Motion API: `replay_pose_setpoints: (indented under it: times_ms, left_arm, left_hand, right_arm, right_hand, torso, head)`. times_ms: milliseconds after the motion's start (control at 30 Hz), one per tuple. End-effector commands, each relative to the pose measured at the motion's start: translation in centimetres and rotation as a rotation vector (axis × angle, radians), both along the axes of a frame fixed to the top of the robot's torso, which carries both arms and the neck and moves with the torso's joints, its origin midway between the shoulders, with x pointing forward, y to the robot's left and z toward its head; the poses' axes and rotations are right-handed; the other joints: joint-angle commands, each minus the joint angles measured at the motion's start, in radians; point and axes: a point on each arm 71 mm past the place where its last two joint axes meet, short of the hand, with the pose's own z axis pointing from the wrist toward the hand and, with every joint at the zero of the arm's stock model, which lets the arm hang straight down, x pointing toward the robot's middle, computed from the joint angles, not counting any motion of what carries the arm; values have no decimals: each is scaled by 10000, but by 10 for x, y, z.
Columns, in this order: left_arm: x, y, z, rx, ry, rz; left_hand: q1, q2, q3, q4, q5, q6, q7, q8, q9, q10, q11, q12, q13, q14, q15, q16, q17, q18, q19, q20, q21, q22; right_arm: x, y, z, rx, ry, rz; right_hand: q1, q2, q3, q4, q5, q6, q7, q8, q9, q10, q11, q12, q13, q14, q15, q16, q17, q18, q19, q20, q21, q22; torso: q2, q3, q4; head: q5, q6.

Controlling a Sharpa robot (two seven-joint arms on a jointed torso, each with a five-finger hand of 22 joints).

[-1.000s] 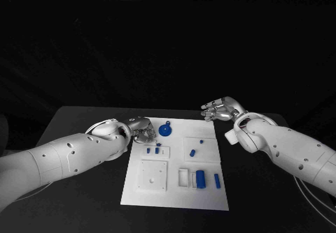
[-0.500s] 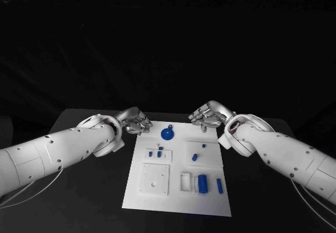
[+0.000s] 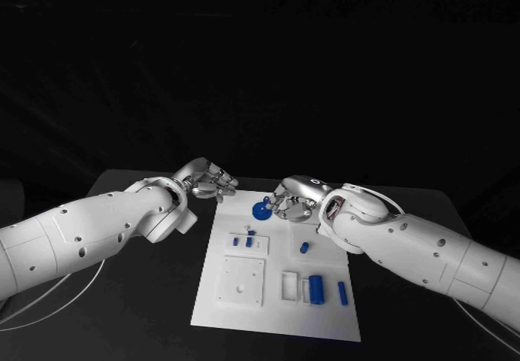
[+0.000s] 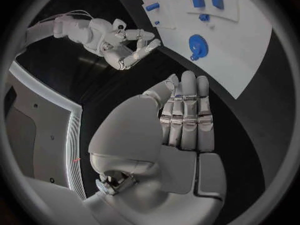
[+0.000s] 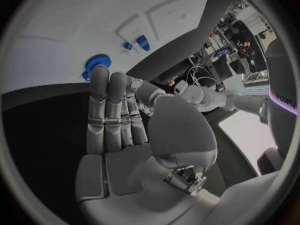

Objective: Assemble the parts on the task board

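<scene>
Both hands hold nothing: left hand (image 3: 206, 180) fingers straight, pressed together, left of the task board (image 3: 282, 301); right hand (image 3: 294, 200), loosely curled, has moved in beside the blue disc (image 3: 261, 210) mid-frame.

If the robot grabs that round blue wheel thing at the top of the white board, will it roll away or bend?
Probably neither. The round blue part lies flat on the task board, so it should slide rather than roll. It looks like stiff, light plastic, unlikely to bend. Being thin and flat, it may be tricky for the right hand to lift by its edge.
</scene>
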Motion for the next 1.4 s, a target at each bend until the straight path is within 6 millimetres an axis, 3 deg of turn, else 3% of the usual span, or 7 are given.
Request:
replay_pose_setpoints:
  times_ms: [33, 233, 433, 567, 667, 1033, 1400]
  left_arm:
    - [0, -1, 3, -765, 31, 282]
    - [-1, -4, 4, -965, 119, 295]
    - [-2, -5, 5, -1061, 133, 290]
    - [-2, -6, 5, -1117, 125, 282]
    - [-2, -8, 6, -1150, 139, 257]
    - [-1, -12, 8, -1182, 190, 156]
    - [-1, -14, 10, -1168, 252, 110]
  left_hand:
    - [-38, 24, -69, -8, 46, 25, 23, 19, -3, -3, 35, -41, -10, 71, -31, -28, 9, -96, 46, -6, -34, 182]
    - [-52, 46, -82, 2, 44, 17, 24, 20, -3, 5, 31, -40, -10, 87, -32, -69, 63, -101, 107, -5, -156, 197]
    - [-56, 48, -84, 5, 45, 17, 23, 20, -3, 6, 31, -40, -10, 89, -32, -72, 68, -102, 112, -5, -169, 197]
    - [-67, 53, -90, 15, 47, 18, 19, 19, -3, 8, 28, -40, -10, 94, -33, -83, 85, -104, 128, -5, -211, 196]
    - [-67, 53, -90, 15, 47, 18, 19, 19, -3, 8, 28, -40, -10, 94, -33, -83, 85, -104, 128, -5, -211, 196]
    - [-109, 69, -98, 61, 47, 10, 21, 19, -2, -15, 33, -40, -10, 99, -26, -107, 117, -108, 178, 2, -321, 194]
    - [-156, 59, -92, 148, 50, -26, 23, 19, -2, -63, 42, -40, -10, 100, -16, -138, 149, -114, 264, 13, -511, 188]
  right_arm:
    - [-1, 7, -5, -1345, -724, -24]
    - [-4, 23, -16, -2102, -863, 48]
    - [-6, 35, -22, -2432, -883, 241]
    - [-6, 40, -26, -2614, -896, 346]
    - [-7, 44, -30, -2784, -860, 441]
    - [-11, 56, -40, -3078, -590, 915]
    - [-11, 57, -44, -3331, -351, 975]
  right_hand:
    - [51, -104, 294, 2, -244, -169, -75, -30, -14, -76, -17, -36, -5, -22, 63, 48, 41, 282, -27, 33, 88, 116]
    - [-124, -67, 977, 201, -741, -820, -227, -33, -25, 437, -171, -8, 28, 12, -9, 174, 131, 276, 99, 3, 39, 345]
    - [-461, -57, 1460, 524, -1302, -1094, -573, -49, -36, 1532, -656, 595, 709, 67, -258, 250, 221, -94, 239, -272, -136, 472]
    - [-983, -250, 2453, 866, -1099, -1542, -829, 44, 1, 2, -1037, 4058, 4145, 55, -437, 664, 606, -287, 349, -532, 0, 942]
    - [-1144, -148, 2689, 983, -720, -1825, -1033, -37, -34, -545, -1096, 5477, 5630, 40, -519, 880, 751, -280, 309, -523, 113, 1343]
    - [-1853, 201, 3688, 722, -778, -2118, -1172, -53, -43, -1091, -1229, 6818, 7578, -162, -602, 1568, 1680, -391, 358, -608, 1212, 3462]
    - [-2091, 260, 3854, 601, -231, -2093, -1172, -48, -40, -1042, -1273, 7174, 8084, -132, -609, 2041, 2399, -428, 605, -617, 1404, 4723]
  torso:
    - [11, -9, 9]
    - [12, 16, 6]
    - [20, -6, 24]
    - [19, -2, 21]
    - [14, 5, 25]
    - [39, -50, 77]
    - [21, -16, 27]
  head:
    - [31, 0]
    - [91, -9]
    - [111, -25]
    - [132, -43]
    - [158, -67]
    - [165, -100]
    - [225, -162]
